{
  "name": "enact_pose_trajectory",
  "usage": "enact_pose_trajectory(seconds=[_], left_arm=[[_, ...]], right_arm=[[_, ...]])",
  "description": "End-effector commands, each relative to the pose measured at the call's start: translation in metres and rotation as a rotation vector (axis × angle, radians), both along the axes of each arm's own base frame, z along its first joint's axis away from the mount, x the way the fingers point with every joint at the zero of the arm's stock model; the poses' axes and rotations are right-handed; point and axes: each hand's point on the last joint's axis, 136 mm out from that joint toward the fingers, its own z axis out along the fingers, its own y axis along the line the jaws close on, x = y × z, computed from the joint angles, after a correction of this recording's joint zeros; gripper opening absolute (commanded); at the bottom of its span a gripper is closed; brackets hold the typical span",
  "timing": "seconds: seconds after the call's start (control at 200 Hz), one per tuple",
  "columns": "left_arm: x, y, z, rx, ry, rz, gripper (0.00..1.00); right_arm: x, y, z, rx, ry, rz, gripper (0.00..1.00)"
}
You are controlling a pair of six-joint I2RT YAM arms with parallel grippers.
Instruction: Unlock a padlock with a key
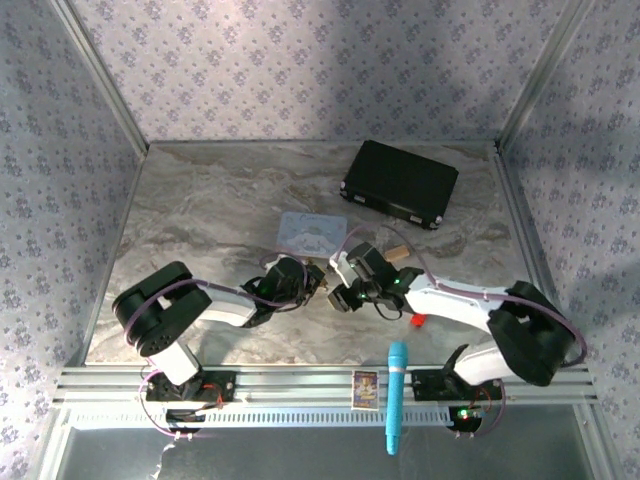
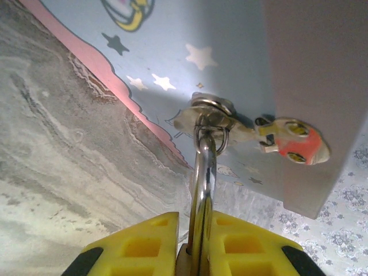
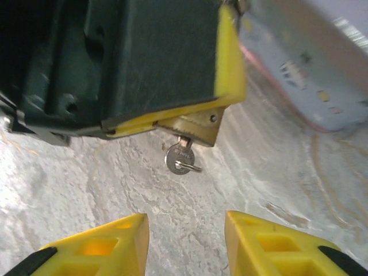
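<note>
Over table [image 1: 200, 220], left tool [image 2: 194, 224] clamping padlock [image 3: 198, 123]

Colour rundown from my two grippers, spoiler: lots of yellow

Pads on my left gripper [image 2: 195, 215] and right gripper [image 3: 185, 218] are bright yellow with black at the base, and my arms [image 1: 455, 300] are white with black joints. The padlock [image 3: 195, 123] is brass-gold, the key [image 3: 180, 158] plain silver. The tin [image 2: 172, 52] is pale blue with white and cream stars and a pink edge. The table [image 1: 200, 200] is grey-beige marble swirls, the walls [image 1: 300, 60] lilac with a small repeating flower print. Also around: a black case [image 1: 400, 185], a turquoise stick [image 1: 396, 395], a small red block [image 1: 418, 320] and a tan block [image 1: 397, 252].
</note>
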Motion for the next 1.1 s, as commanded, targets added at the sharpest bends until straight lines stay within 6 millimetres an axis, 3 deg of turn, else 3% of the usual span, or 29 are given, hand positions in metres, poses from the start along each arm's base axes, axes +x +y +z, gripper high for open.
enact_pose_trajectory(seconds=[0.0, 0.265, 0.52, 0.74, 0.94, 1.094], left_arm=[[-0.017, -0.002, -0.01, 0.027, 0.063, -0.059, 0.0], [-0.018, -0.004, -0.009, 0.015, 0.061, -0.064, 0.0], [-0.019, -0.004, -0.007, 0.003, 0.06, -0.064, 0.0], [-0.022, -0.005, -0.005, -0.009, 0.058, -0.077, 0.0], [-0.026, -0.005, -0.005, -0.021, 0.051, -0.087, 0.0], [-0.028, -0.006, 0.001, -0.09, 0.032, -0.079, 0.0]], right_arm=[[0.012, 0.016, 0.008, -0.002, -0.073, 0.035, 0.37], [0.018, 0.025, 0.008, 0.016, -0.09, 0.033, 0.35], [0.021, 0.031, 0.001, 0.011, -0.064, 0.047, 0.16], [0.02, 0.035, 0.005, 0.168, 0.046, 0.028, 0.01], [0.027, 0.026, 0.006, 0.371, 0.222, -0.056, 0.01], [0.037, 0.008, -0.003, 0.412, 0.308, -0.158, 0.03]])
